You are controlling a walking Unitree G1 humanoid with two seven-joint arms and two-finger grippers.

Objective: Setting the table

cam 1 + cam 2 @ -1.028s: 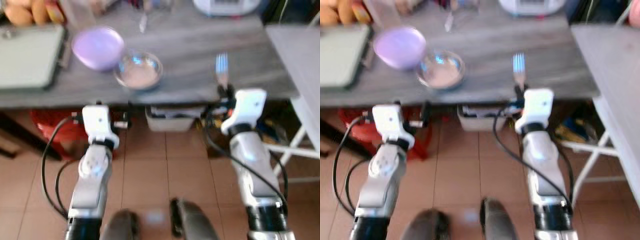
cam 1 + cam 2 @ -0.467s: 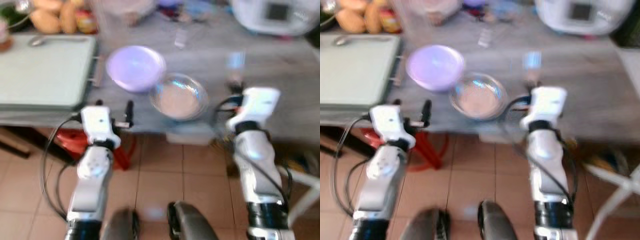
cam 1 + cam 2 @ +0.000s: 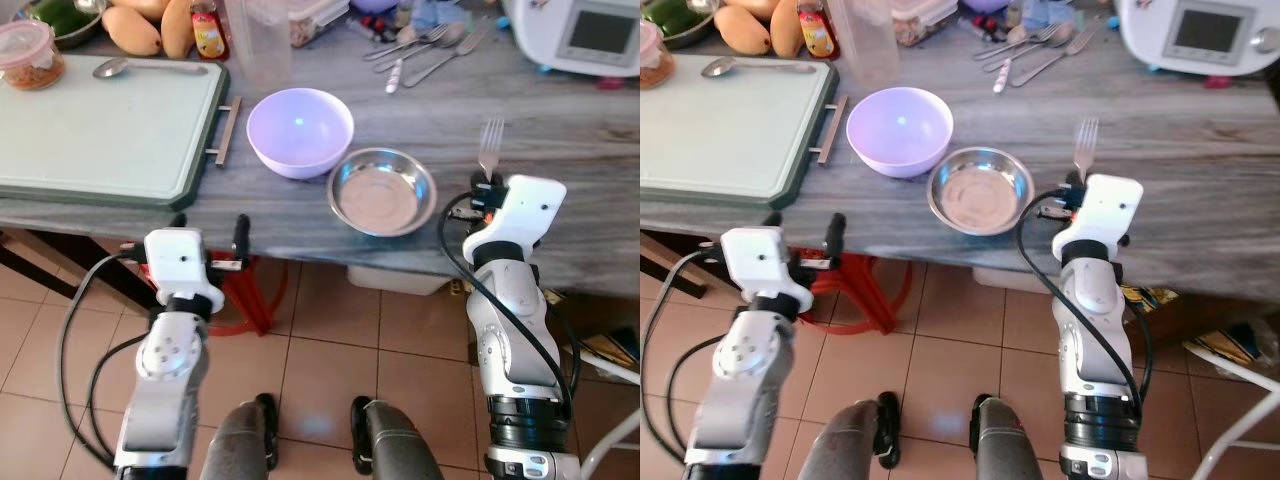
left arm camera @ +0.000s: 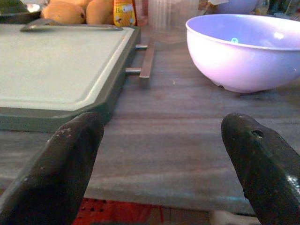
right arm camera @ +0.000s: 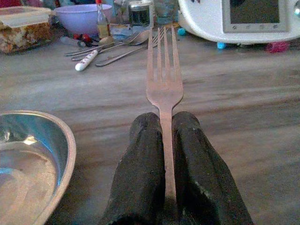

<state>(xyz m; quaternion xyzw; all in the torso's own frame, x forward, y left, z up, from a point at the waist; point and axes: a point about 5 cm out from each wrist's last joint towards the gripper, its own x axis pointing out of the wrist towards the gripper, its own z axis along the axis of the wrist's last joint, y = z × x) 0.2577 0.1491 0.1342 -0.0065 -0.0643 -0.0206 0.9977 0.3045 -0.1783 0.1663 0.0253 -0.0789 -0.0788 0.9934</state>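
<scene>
Right gripper (image 5: 163, 140): fingers pressed together on the handle of a fork (image 5: 163, 75), tines pointing away, held above the grey wooden table (image 3: 560, 130) just right of the steel bowl (image 3: 382, 191). Left gripper (image 4: 159, 154): fingers spread wide, nothing between them, held at the table's near edge. Beyond: lilac bowl (image 3: 299, 131), green cutting board (image 3: 95, 125), loose cutlery (image 3: 420, 45), white appliance (image 3: 590, 32) at the far edge.
</scene>
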